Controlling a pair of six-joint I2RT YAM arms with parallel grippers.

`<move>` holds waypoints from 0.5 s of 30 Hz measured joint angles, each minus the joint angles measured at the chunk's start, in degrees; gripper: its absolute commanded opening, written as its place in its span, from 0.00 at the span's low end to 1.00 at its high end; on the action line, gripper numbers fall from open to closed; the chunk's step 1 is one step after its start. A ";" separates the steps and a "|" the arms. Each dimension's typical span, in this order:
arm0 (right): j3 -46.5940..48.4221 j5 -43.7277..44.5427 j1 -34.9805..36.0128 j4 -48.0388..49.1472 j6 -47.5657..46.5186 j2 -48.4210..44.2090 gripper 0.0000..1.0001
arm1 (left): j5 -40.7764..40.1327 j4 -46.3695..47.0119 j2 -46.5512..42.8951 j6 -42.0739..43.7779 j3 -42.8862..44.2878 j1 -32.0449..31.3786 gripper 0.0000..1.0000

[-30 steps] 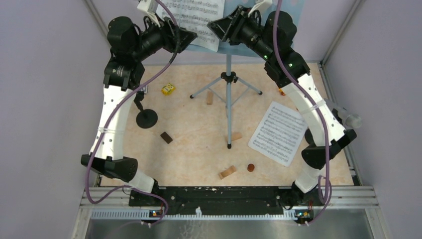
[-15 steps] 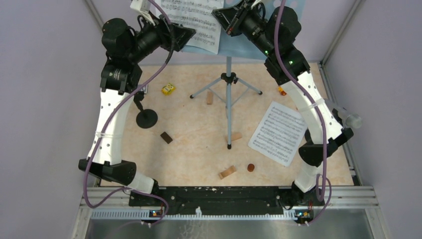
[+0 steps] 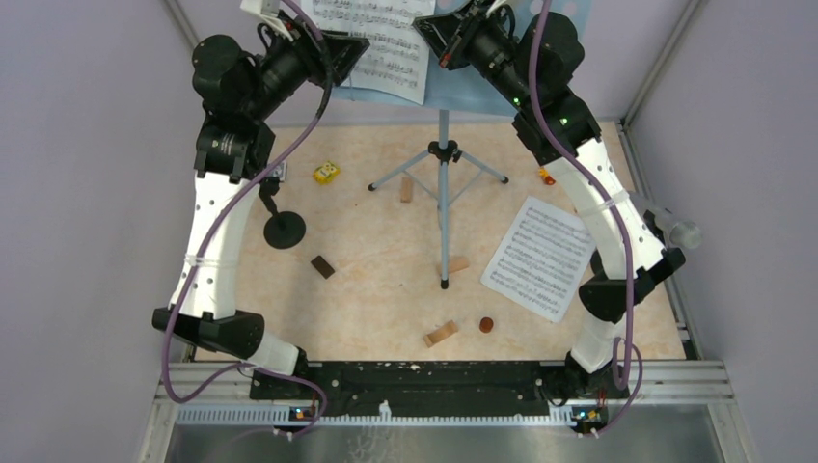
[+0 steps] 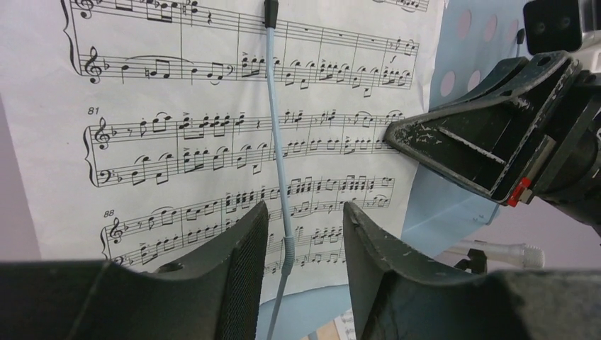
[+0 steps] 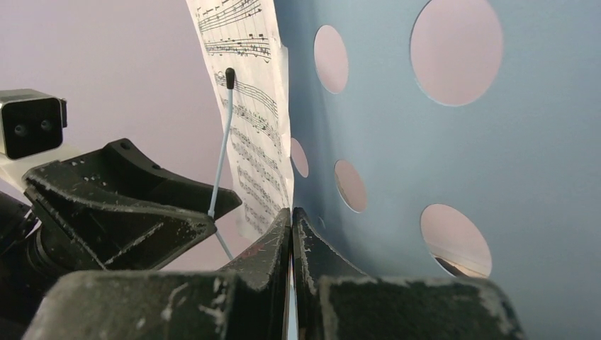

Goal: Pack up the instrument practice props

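Observation:
The pale blue perforated music rack (image 3: 479,93) stands on its grey-blue tripod (image 3: 443,159) at the table's far side. A white sheet-music page (image 3: 386,43) rests on it, held by a thin blue page wire (image 4: 278,142). My left gripper (image 3: 352,48) is open; its fingers (image 4: 241,248) straddle the wire's lower end in front of the page (image 4: 177,142). My right gripper (image 3: 442,34) is shut, its jaws (image 5: 292,212) pinched on the page's right edge. A second page (image 3: 538,258) lies on the table at right.
A black round-based mic holder (image 3: 284,230) stands at left. A silver microphone (image 3: 677,230) lies off the table's right edge. A yellow toy (image 3: 326,173), an orange toy (image 3: 547,177) and several wooden blocks (image 3: 441,334) are scattered about.
Both grippers rose and moved farther back along the rack. The left gripper closed in on the page and its wire; the right has held still for the last half second.

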 measured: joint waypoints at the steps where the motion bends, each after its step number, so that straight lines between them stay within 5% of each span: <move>1: 0.00 0.00 0.00 0.00 -0.15 0.00 0.00 | 0.04 0.39 0.15 -0.26 0.02 0.00 0.36; 6: -0.11 0.04 0.00 -0.02 -0.72 -0.13 0.00 | 0.11 1.88 1.18 -0.90 0.02 0.00 0.08; 15: -0.55 0.22 0.00 -0.37 -1.44 -2.51 0.00 | 0.09 2.71 1.88 -0.87 0.00 0.11 0.00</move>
